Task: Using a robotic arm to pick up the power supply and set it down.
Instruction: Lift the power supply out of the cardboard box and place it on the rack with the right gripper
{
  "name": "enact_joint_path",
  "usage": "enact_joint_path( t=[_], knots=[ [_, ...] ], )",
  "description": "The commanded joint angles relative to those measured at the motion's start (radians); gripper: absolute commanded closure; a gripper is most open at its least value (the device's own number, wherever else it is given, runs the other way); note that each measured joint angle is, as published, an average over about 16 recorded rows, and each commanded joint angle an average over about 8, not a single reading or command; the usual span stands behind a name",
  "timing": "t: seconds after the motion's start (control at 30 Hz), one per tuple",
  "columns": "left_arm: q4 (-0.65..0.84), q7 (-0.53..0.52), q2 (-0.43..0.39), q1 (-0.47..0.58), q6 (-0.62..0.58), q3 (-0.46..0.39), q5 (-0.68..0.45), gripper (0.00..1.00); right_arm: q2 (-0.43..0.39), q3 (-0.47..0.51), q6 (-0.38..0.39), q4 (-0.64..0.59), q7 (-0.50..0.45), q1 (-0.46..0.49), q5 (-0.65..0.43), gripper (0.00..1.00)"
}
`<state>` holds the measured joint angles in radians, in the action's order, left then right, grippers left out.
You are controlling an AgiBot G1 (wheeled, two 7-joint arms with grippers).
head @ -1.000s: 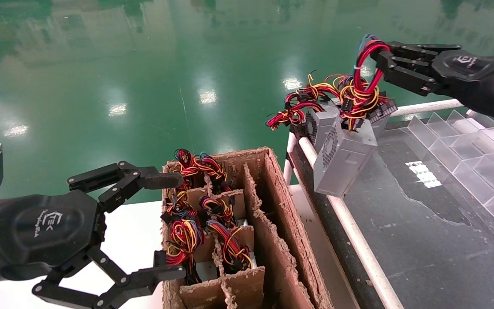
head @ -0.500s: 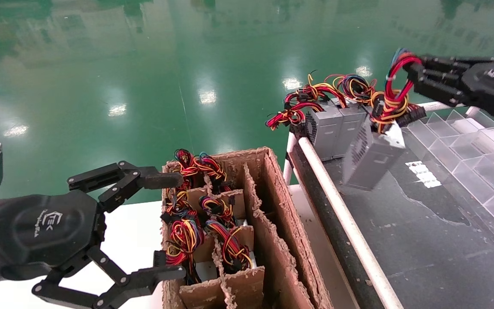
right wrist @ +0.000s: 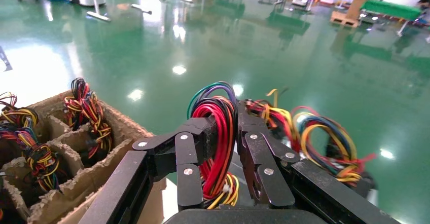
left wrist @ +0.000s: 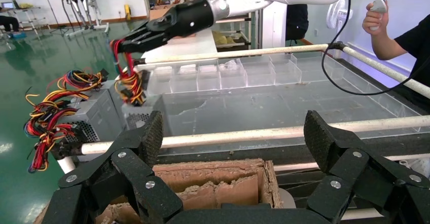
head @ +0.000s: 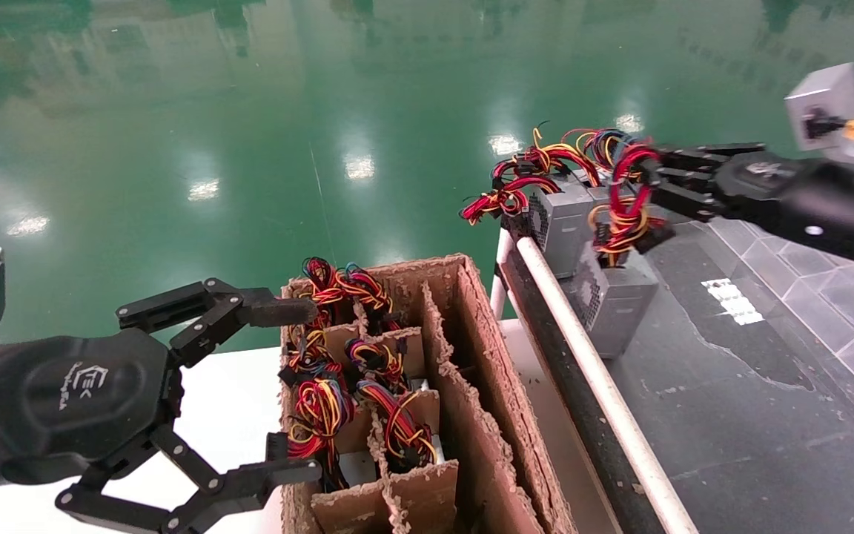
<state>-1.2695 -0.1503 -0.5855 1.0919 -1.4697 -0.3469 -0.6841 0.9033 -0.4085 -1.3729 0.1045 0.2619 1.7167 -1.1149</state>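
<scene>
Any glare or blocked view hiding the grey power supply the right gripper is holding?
Head view: ceiling lights glare on the green floor, but the grey metal power supply is plainly visible. Right wrist view: the right gripper, shut on the red wire bundle, hides most of the power supply.

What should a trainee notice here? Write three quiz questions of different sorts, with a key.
1. True or false: the right gripper holds the power supply by its metal case.
2. Multiple choice: the left gripper is A) shut on wires, B) open beside the cardboard box, C) out of view.
3. Fill in: the wire bundles in the box all sit in its ____ half (the robot's left or right).

Key: 1. False, it is shut on the supply's wires. 2. B. 3. left.
</scene>
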Motion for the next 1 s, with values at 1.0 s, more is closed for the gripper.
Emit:
enact_joint_path(
  t=[1.0],
  knots=[
    [0.000,0.000,0.000,0.000,0.000,0.000,0.000,0.00,0.202,-0.037,0.327,-0.092,0.050,0.105,-0.059,1.00]
  ],
)
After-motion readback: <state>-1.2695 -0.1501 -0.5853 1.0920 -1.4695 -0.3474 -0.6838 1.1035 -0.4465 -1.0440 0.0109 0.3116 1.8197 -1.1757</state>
